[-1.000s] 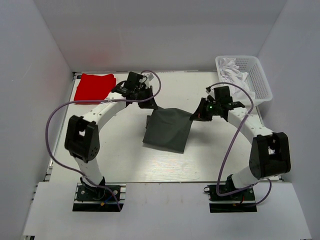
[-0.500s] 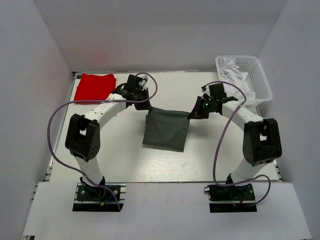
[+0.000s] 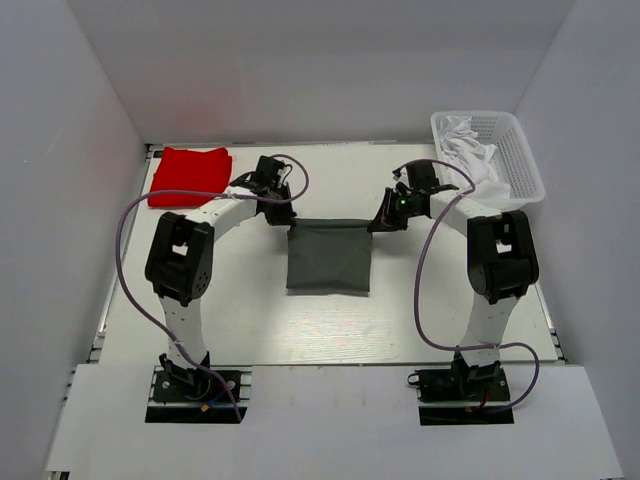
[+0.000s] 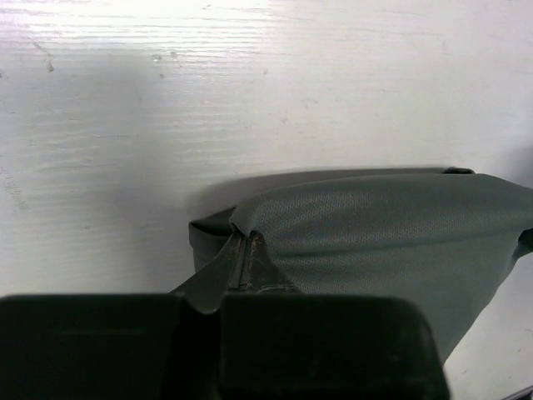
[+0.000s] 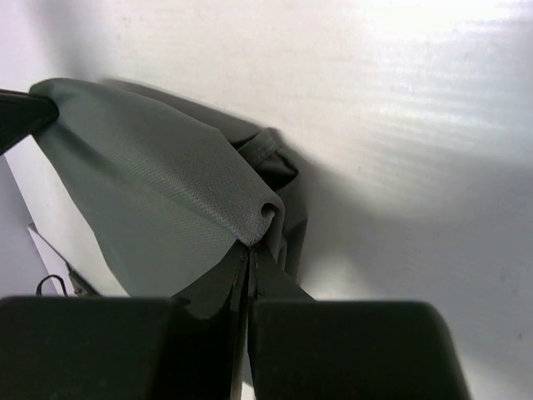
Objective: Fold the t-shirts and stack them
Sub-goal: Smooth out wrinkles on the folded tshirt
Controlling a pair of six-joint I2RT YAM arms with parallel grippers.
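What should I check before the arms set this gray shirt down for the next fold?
1. Left gripper clamped on one far corner of the gray t-shirt: ok.
2. Right gripper clamped on the other far corner: ok.
3. Far edge stretched straight between the two grippers: ok.
4. Layers underneath lined up, no hidden bunching: cannot tell.
5. Folded red t-shirt at the far left corner, apart from the gray one: ok.
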